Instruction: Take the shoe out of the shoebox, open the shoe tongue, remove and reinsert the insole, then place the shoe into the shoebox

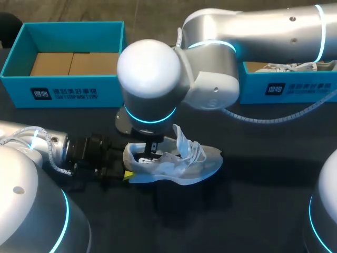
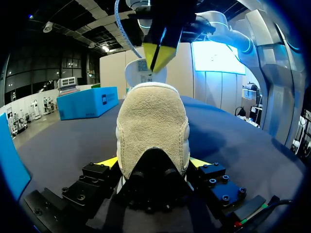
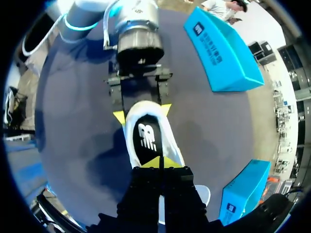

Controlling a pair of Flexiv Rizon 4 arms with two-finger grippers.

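Clamping shoe (image 1: 181, 164) heel, L end effector (image 3: 142, 112) level; R end effector (image 3: 159, 162) vertical above, tips together.

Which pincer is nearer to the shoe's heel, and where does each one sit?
Left. The left pincer clamps the heel of the shoe from both sides. The right pincer, tips together, is at the shoe's opening, between heel and tongue.

From above and behind, the head view overlooks the surface (image 1: 263, 163). The left wrist view sits low, close behind the shoe (image 2: 153, 131); the right wrist view looks straight down into it. All three share it.
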